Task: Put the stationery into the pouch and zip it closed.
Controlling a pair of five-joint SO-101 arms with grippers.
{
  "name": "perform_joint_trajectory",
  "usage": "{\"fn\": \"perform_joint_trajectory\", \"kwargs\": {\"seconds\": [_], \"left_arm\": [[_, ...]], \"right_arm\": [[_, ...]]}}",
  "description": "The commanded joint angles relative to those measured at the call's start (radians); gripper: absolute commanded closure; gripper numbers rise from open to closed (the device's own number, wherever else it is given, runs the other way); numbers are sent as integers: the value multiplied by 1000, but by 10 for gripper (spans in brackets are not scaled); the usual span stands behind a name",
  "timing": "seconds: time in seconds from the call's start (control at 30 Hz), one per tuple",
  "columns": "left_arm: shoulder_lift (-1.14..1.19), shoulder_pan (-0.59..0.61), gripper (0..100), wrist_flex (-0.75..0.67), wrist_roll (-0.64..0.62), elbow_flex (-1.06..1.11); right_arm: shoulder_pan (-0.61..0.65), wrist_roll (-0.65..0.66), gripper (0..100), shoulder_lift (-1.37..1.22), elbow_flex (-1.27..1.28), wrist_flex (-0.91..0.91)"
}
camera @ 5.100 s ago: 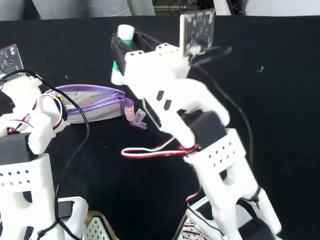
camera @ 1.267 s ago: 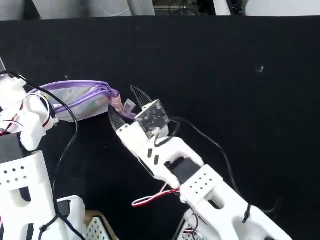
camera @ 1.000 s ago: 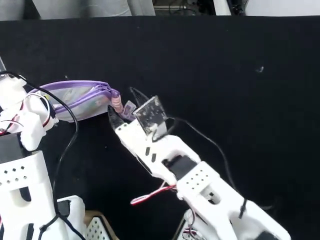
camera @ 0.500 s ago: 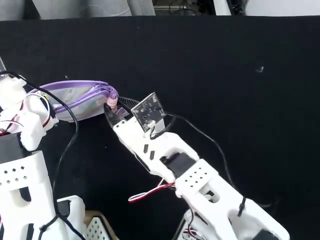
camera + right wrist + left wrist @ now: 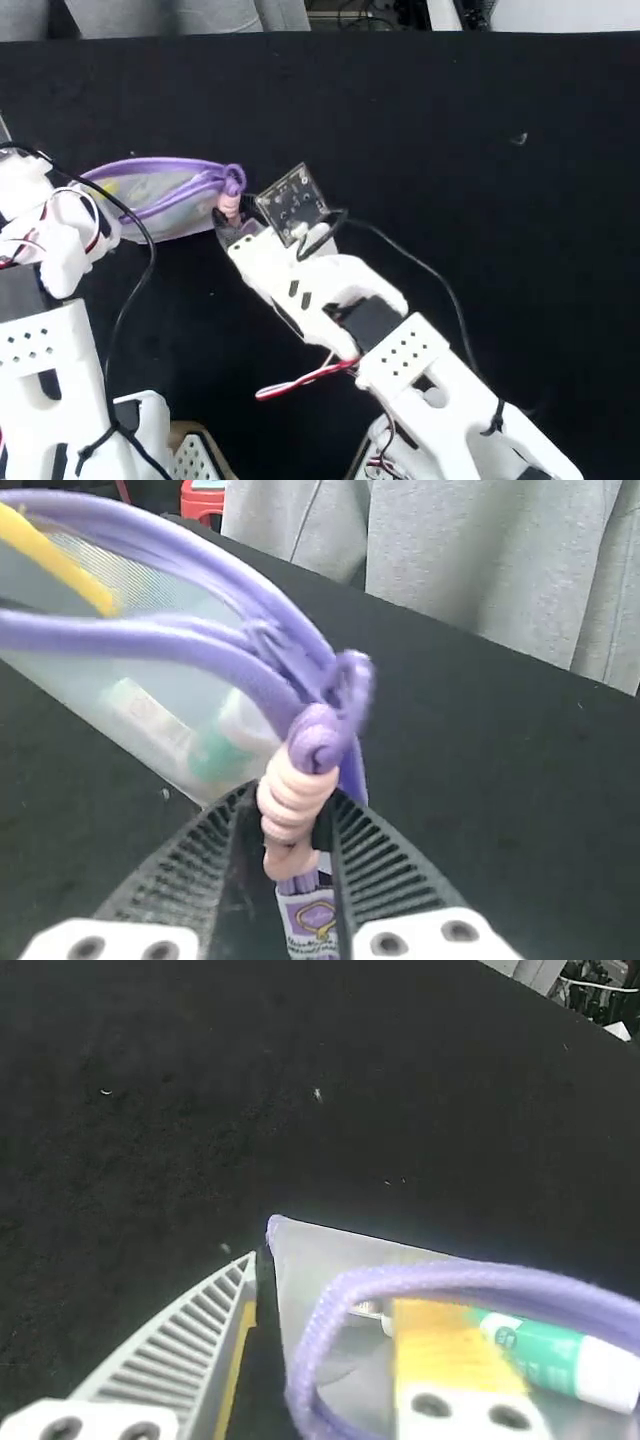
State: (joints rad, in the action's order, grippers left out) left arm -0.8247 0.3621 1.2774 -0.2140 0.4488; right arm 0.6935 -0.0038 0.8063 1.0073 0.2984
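1. Right gripper [image 5: 288, 802] is clamped on the pink zipper pull [image 5: 285, 830].
2. Purple pouch [image 5: 165, 195] is held above the black table [image 5: 450, 150] beside it.
3. Green-labelled glue stick [image 5: 545, 1360] sits inside; its print is unreadable.

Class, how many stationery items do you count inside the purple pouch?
1: a green-and-white glue stick lying in the pouch. Others may be hidden behind the pouch's purple rim.
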Motion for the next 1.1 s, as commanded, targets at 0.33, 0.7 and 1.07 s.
{"fn": "perform_joint_trajectory", "kwargs": {"seconds": [0.33,0.7,1.07], "left_arm": [[-75,-168,742,71,-110,-372],[-448,-309,742,21,-74,-367],[-606,-231,742,-157,-18,124]], "right_arm": [[-127,-6,987,2,-225,137],[-235,-5,987,-469,-642,290],[-400,114,987,-578,-894,605]]}}
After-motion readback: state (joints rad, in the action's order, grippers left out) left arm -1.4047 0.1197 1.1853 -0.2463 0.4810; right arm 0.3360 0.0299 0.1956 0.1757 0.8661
